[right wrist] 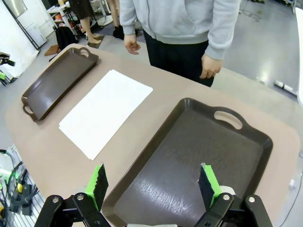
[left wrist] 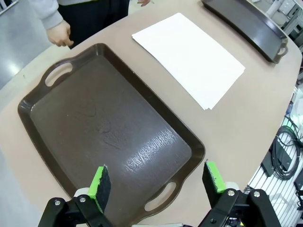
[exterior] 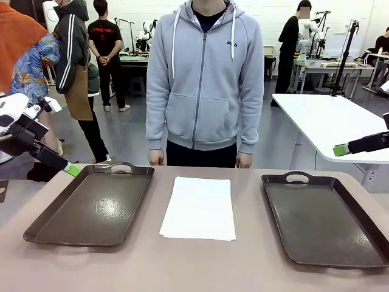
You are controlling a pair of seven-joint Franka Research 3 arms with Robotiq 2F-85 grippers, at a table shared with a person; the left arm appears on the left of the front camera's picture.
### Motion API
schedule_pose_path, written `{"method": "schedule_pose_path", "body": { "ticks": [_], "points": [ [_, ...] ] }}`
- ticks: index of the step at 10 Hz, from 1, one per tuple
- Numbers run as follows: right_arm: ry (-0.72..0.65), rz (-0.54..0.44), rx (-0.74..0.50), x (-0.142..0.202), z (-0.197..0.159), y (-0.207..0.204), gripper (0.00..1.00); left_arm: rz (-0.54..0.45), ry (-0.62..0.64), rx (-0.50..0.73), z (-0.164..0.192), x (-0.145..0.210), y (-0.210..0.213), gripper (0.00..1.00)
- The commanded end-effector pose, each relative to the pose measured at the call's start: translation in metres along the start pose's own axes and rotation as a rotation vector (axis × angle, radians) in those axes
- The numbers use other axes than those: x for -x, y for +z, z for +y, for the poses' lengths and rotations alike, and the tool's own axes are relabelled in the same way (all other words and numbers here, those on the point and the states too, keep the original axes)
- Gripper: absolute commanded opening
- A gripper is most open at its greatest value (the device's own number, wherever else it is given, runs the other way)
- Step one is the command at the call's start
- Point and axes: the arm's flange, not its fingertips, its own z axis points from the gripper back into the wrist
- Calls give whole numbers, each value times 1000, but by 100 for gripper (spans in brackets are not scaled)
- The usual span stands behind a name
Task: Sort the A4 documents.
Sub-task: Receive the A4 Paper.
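The left jaws are seen spread wide in the left wrist view, their green pads point(left wrist: 100, 185) standing well apart at the bottom of the frame with nothing held between them. The right jaws are likewise spread in the right wrist view, and nothing is gripped by them. In the front view the left arm point(exterior: 27, 131) is found at the left edge of the frame, its green tip just beside the upper left corner of the left tray point(exterior: 91, 210). The right arm point(exterior: 368, 143) is seen at the right edge, higher in the frame than the right tray point(exterior: 322, 222).

The sheets point(exterior: 199, 208) are laid flat on the tabletop point(exterior: 200, 267) in the middle of the frame, between the two dark brown trays and touching neither. They are plain white, blank and rectangular, with the short edges turned toward the camera and toward the person point(exterior: 205, 79). They are stacked almost squarely. At the near corners the edges are slightly staggered, so that more than one sheet can be made out. The top surface is seen smooth and matte against the tan tabletop.

The person, in a grey hooded top, is stood at the far edge in the upper centre, one hand point(exterior: 156, 157) and the other hand point(exterior: 244, 160) hung at the sides, apart from the sheets.
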Motion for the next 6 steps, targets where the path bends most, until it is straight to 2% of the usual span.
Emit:
{"method": "schedule_pose_path", "body": {
  "ticks": [1, 6],
  "points": [
    [17, -25, -21, 21, 11, -3, 100, -56, -24, 15, -17, 32, 3, 100],
    [34, -23, -38, 20, 16, -7, 100, -71, -49, -61, -29, 29, 14, 100]
  ]
}}
